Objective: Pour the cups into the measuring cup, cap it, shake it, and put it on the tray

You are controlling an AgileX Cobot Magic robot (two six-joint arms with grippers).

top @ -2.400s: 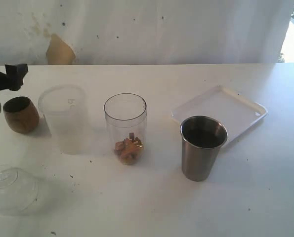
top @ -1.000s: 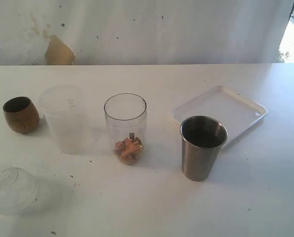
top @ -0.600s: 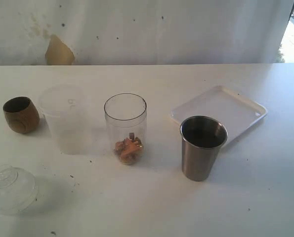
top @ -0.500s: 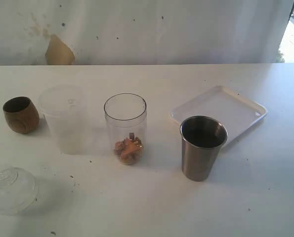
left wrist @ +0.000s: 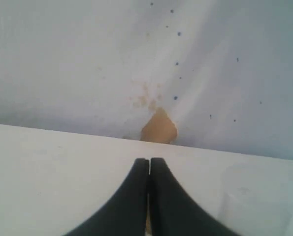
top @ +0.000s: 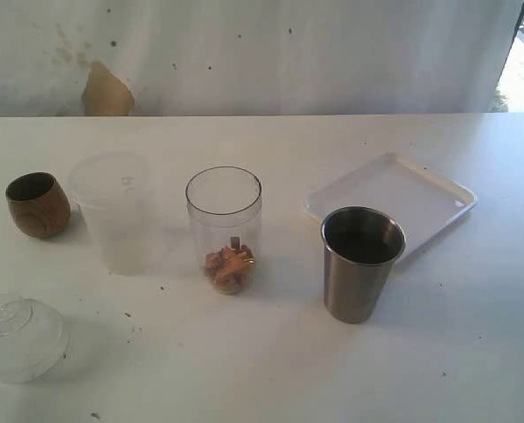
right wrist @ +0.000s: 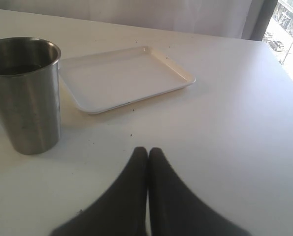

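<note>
The clear measuring cup stands upright mid-table with small brown pieces at its bottom. Left of it is the frosted plastic cup, and further left the brown wooden cup. The steel tumbler stands to the right, in front of the white tray. Neither arm shows in the exterior view. My left gripper is shut and empty in front of the brown wooden cup, the frosted cup faint beside it. My right gripper is shut and empty, short of the steel tumbler and tray.
A clear domed lid lies at the front left of the table. A white draped backdrop with a tan patch closes the far side. Bright light falls at the table's far right edge.
The dark left gripper seen at the far left edge over two seconds ago has left the exterior view. The cups, tray and lid have not moved.
</note>
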